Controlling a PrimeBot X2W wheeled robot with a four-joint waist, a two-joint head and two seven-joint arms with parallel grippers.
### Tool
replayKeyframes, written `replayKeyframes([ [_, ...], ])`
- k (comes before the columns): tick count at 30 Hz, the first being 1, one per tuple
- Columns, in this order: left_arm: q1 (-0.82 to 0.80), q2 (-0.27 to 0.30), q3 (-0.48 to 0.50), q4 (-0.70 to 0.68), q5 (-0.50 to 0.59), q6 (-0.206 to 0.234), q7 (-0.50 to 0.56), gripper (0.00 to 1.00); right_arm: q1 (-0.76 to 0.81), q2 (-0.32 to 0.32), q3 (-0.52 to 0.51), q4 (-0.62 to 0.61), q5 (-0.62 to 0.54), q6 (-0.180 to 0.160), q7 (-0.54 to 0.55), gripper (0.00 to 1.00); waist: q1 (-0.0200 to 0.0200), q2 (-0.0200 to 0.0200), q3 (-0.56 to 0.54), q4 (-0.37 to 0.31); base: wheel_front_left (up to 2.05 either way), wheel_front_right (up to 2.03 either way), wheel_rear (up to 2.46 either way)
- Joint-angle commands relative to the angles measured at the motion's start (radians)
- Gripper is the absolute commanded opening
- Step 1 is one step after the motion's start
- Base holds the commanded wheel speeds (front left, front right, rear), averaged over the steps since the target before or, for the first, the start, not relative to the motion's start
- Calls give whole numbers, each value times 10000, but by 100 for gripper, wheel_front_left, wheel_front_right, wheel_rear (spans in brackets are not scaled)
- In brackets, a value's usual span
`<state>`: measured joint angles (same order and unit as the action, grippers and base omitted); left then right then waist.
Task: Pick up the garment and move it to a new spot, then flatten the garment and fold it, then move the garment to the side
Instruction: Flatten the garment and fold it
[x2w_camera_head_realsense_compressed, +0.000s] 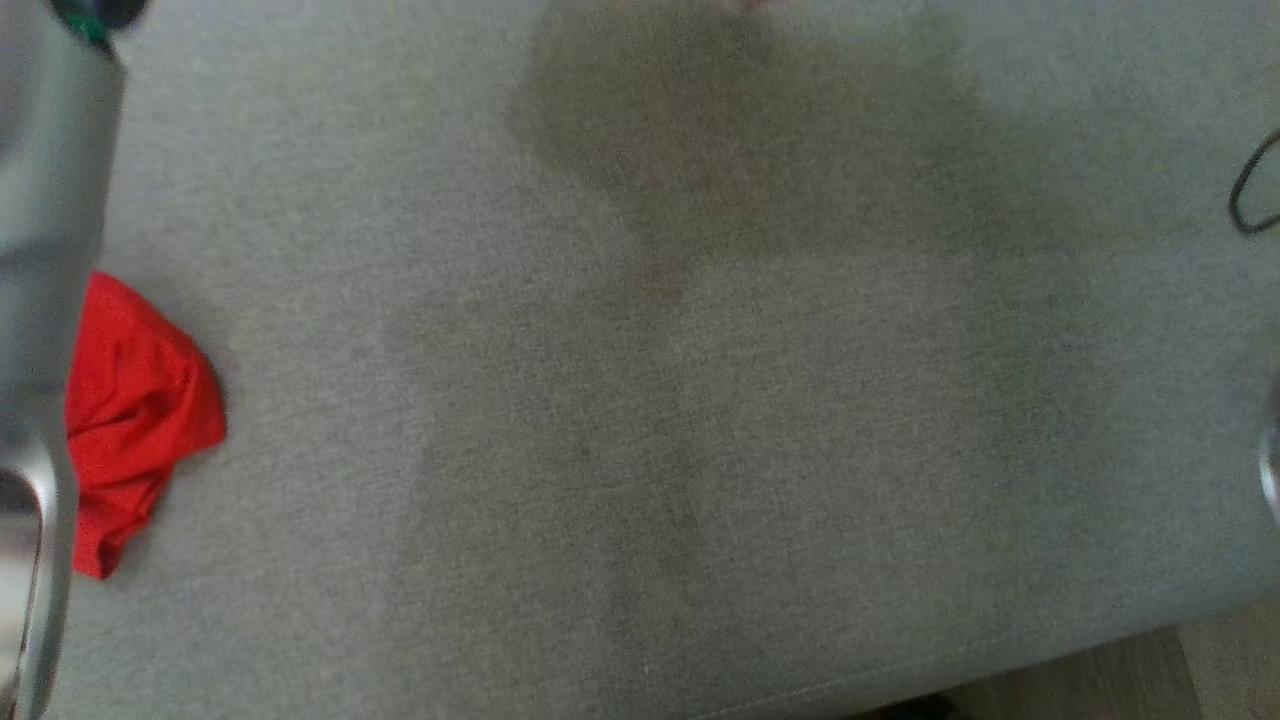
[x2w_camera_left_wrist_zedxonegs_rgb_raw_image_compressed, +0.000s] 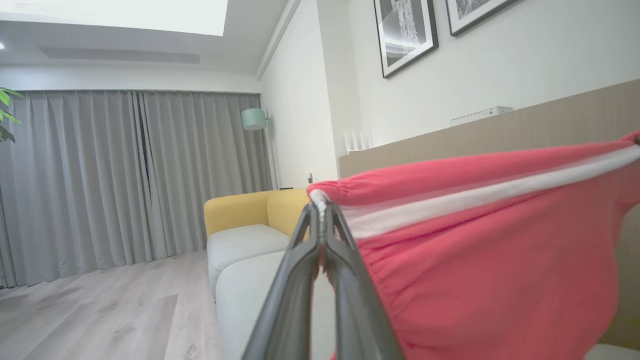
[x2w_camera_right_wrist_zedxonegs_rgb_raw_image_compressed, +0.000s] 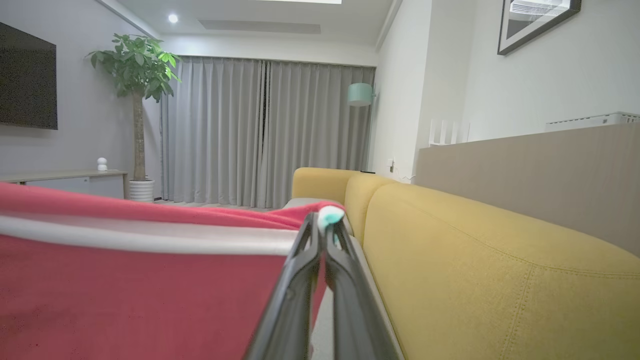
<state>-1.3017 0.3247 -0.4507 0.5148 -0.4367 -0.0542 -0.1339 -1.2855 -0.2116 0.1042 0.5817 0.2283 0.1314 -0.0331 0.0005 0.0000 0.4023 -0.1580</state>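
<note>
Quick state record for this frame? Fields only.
garment: red fabric garment with white band, pulled taut along the band
left end effector: shut on the garment's banded edge
right end effector: shut on the banded edge too
surface below: grey fabric sofa seat
beside right arm: yellow sofa backrest

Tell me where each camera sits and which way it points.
Head view: on the robot's head, facing down at the grey cushion and red garment; a pale forearm shows at left.
Left wrist view: on the left wrist, looking along the left tool, shut on the garment's band.
Right wrist view: on the right wrist, along the right tool, also shut on it.
Shared: both wrist views face the curtains.
</note>
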Motion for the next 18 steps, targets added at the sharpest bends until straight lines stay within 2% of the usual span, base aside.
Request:
replayKeyframes([
  [1, -505, 318, 433, 74, 47, -5, -284, 0, -251, 73, -215, 61, -146, -7, -360, 0, -5, 0, 313, -78, 0, 0, 0],
  [4, -819, -52, 334, 842, 14, -211, -836, 0, -522, 127, -345, 1025, -358, -7, -1053, 0, -5, 0, 407, -12, 0, 0, 0],
  [8, -474, -464, 7, 1533, -50, -490, -1139, 0, -205, -8, -53, 2113, -423, -7, -1365, 0, -5, 0, 467, 142, 0, 0, 0],
  [13, 773, -814, -546, 1918, -245, -697, -1250, 0, 720, -427, 774, 3341, -194, -7, -1079, 0, -5, 0, 301, 378, 0, 0, 0],
  [18, 2045, -799, -959, 1818, -429, -747, -1271, 0, 1569, -851, 1783, 3940, 322, -7, -495, 0, -5, 0, -26, 542, 0, 0, 0],
])
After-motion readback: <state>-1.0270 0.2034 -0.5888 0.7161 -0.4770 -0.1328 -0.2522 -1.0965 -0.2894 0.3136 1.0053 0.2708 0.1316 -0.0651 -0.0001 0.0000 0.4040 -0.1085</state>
